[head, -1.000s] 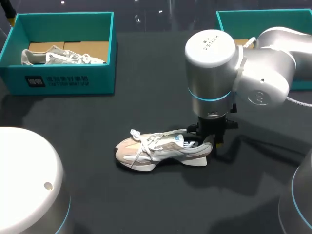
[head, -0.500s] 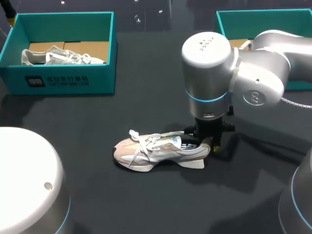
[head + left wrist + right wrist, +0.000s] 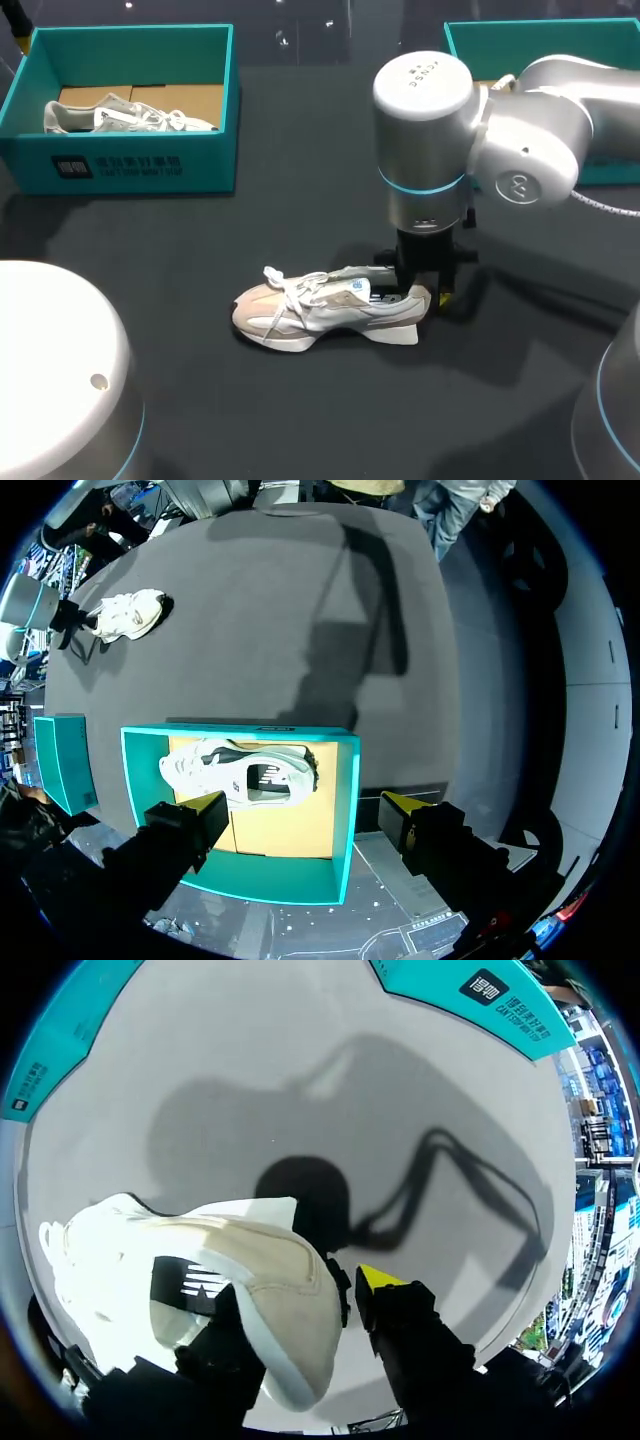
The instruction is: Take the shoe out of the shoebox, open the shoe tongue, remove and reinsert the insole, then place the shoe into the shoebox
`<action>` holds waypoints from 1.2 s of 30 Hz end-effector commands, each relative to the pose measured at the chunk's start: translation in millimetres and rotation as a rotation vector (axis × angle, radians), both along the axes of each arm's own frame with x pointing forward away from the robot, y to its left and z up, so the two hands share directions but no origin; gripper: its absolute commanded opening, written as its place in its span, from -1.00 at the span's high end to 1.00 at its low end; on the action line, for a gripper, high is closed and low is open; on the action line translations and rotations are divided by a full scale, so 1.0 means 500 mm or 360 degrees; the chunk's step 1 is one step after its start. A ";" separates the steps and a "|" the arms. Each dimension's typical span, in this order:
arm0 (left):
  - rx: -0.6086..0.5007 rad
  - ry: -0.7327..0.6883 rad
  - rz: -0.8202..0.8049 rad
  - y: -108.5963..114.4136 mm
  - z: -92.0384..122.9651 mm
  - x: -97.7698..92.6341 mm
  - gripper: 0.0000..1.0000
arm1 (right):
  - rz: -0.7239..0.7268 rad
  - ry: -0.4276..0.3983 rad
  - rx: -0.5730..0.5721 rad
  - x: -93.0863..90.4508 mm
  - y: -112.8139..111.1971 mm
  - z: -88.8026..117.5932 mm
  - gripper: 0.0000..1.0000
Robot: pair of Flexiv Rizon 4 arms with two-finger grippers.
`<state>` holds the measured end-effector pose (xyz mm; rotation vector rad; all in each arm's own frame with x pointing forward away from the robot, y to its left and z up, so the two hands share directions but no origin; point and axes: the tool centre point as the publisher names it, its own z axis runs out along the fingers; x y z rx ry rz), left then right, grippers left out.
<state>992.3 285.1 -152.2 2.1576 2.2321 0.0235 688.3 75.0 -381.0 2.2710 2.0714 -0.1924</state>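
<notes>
A beige and white shoe lies on its sole mid-table, toe to the left. My right gripper points straight down at its heel. In the right wrist view the heel sits between the fingers of the right gripper. The yellow-tipped finger stands just off the heel's outside; the other finger is down inside the shoe. The gripper is open. My left gripper hangs wide open over the left teal shoebox, which holds a second shoe.
The left shoebox stands at the back left with the other shoe in it. A second teal box stands at the back right behind my right arm. My arm bases fill the front corners.
The right gripper's fingers have spread apart at the heel, letting go of it. Before that the shoe slid slightly left with the gripper. The left arm has not moved.
</notes>
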 end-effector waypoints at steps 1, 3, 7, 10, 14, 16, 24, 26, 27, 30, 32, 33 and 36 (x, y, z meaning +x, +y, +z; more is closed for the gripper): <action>0.0004 0.0002 -0.0002 0.000 0.001 0.001 -1.00 | -0.0008 0.0010 0.0019 0.001 -0.005 0.012 -0.72; 0.0004 0.0002 -0.0002 0.000 0.001 0.001 -1.00 | -0.0012 0.0014 0.0038 0.000 -0.007 0.019 -1.00; 0.0004 0.0002 -0.0002 0.000 0.001 0.001 -1.00 | -0.0018 0.0024 0.0064 -0.003 -0.011 0.046 -1.00; 0.0004 0.0002 -0.0002 0.000 0.001 0.001 -1.00 | -0.0016 0.0021 0.0081 -0.009 -0.015 0.082 -1.00; 0.0004 0.0002 -0.0002 0.000 0.001 0.001 -1.00 | 0.0041 -0.0014 0.0223 -0.017 -0.030 0.137 -1.00; 0.0004 0.0002 -0.0002 0.000 0.001 0.001 -1.00 | 0.0099 -0.0056 0.0319 -0.021 -0.038 0.162 -1.00; 0.0004 0.0002 -0.0002 0.000 0.001 0.001 -1.00 | 0.0486 -0.0129 0.0498 -0.034 -0.052 0.256 -1.00; 0.0004 0.0002 -0.0002 0.000 0.001 0.001 -1.00 | 0.0673 -0.0155 0.0579 -0.036 -0.054 0.272 -1.00; 0.0004 0.0002 -0.0002 0.000 0.001 0.001 -1.00 | 0.0785 -0.0173 0.0623 -0.036 -0.054 0.279 -1.00; 0.0004 0.0002 -0.0002 0.000 0.001 0.001 -1.00 | 0.1189 -0.0295 0.0899 -0.041 -0.056 0.302 -1.00; 0.0004 0.0002 -0.0002 0.000 0.001 0.001 -1.00 | 0.1136 -0.0185 0.0916 -0.042 -0.059 0.307 -1.00; 0.0004 0.0002 -0.0002 0.000 0.001 0.001 -1.00 | 0.1136 -0.0185 0.0916 -0.042 -0.059 0.307 -1.00; 0.0004 0.0002 -0.0002 0.000 0.001 0.001 -1.00 | 0.1136 -0.0185 0.0916 -0.042 -0.059 0.307 -1.00</action>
